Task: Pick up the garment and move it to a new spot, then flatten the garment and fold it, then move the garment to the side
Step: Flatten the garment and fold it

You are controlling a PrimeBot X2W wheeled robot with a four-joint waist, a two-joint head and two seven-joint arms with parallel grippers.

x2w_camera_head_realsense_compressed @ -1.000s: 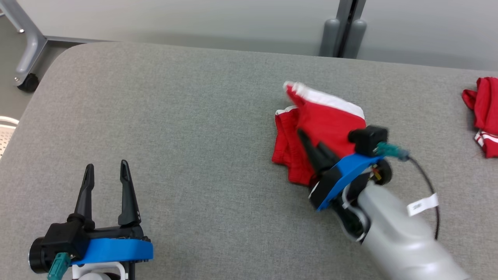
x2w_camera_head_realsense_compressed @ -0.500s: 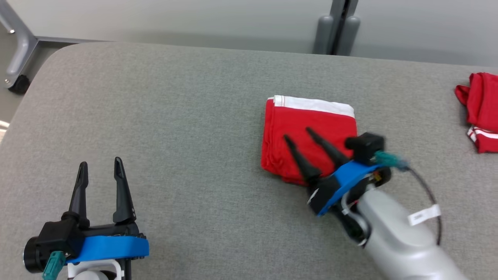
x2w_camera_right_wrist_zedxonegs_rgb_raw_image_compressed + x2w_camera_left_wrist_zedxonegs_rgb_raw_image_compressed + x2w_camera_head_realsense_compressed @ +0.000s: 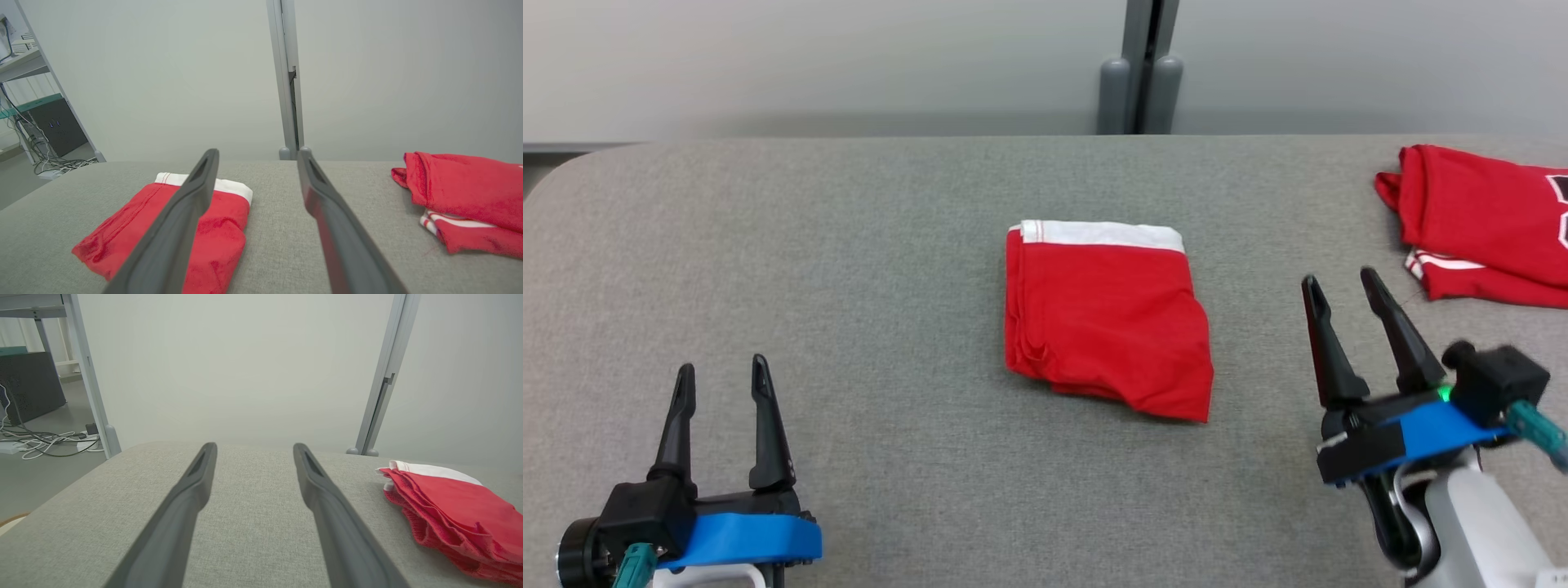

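The garment (image 3: 1107, 318) is red with a white band along its far edge. It lies folded into a compact rectangle near the middle of the grey padded table (image 3: 890, 245). The left wrist view has the garment (image 3: 453, 510) at the right, and the right wrist view has the garment (image 3: 171, 228) low at the left, partly behind a finger. My right gripper (image 3: 1342, 282) stands open to the right of it, apart from the cloth and holding nothing. My left gripper (image 3: 721, 369) is open at the lower left, well clear of the garment.
A second red garment (image 3: 1486, 220) with white stripes lies folded at the table's far right, close to my right gripper; the same second garment (image 3: 466, 200) lies at the right of the right wrist view. A grey post (image 3: 1139, 73) stands behind the table's back edge.
My right gripper opened, let go of the garment and drew back to the right. The garment now lies flat and folded. The head camera turned right, shifting the whole picture.
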